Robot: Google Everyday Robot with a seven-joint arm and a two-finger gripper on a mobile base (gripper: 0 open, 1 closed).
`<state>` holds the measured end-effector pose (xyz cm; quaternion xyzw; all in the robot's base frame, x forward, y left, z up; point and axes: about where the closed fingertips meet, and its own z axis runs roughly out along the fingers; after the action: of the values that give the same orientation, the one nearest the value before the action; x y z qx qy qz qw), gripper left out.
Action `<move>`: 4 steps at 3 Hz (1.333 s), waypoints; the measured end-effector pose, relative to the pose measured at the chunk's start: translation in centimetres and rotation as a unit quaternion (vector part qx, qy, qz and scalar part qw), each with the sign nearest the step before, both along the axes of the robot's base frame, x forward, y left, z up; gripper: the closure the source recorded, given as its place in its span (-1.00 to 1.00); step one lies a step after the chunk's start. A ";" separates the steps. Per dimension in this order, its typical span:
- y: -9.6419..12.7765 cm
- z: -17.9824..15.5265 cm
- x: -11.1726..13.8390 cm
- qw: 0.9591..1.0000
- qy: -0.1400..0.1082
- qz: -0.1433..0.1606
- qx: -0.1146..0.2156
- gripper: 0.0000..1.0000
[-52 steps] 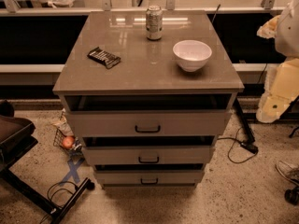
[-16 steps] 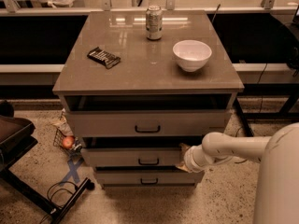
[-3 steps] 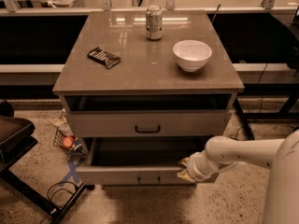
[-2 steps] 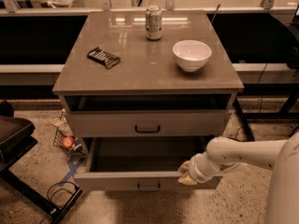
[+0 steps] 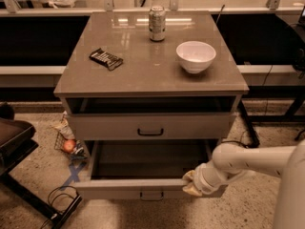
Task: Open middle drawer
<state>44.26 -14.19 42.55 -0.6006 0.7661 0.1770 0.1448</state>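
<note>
The middle drawer [image 5: 119, 189] stands pulled far out of the grey-beige cabinet [image 5: 143, 75], and its dark, empty inside [image 5: 150, 159] shows. Its small dark bar handle [image 5: 151, 195] sits at the centre of the front. My gripper [image 5: 192, 184] is at the top edge of the drawer front, right of the handle, touching it. My white arm [image 5: 252, 160] reaches in from the right. The uppermost drawer [image 5: 150, 126] is a little ajar above. The lowest drawer is hidden under the pulled-out one.
On the cabinet top stand a soda can [image 5: 157, 24], a white bowl [image 5: 196, 56] and a dark snack packet [image 5: 106, 58]. A black chair [image 5: 12, 140] stands at the left. Cables [image 5: 59, 205] and a small basket with fruit [image 5: 69, 145] lie on the floor at the left.
The middle drawer has slid out of the cabinet toward the camera. My gripper moved forward and down with its front edge.
</note>
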 end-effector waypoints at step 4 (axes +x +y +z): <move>0.2 0.8 -0.1 1.000 0.003 0.002 0.001 0.09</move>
<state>44.20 -14.01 43.40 -0.6013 0.7654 0.1796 0.1428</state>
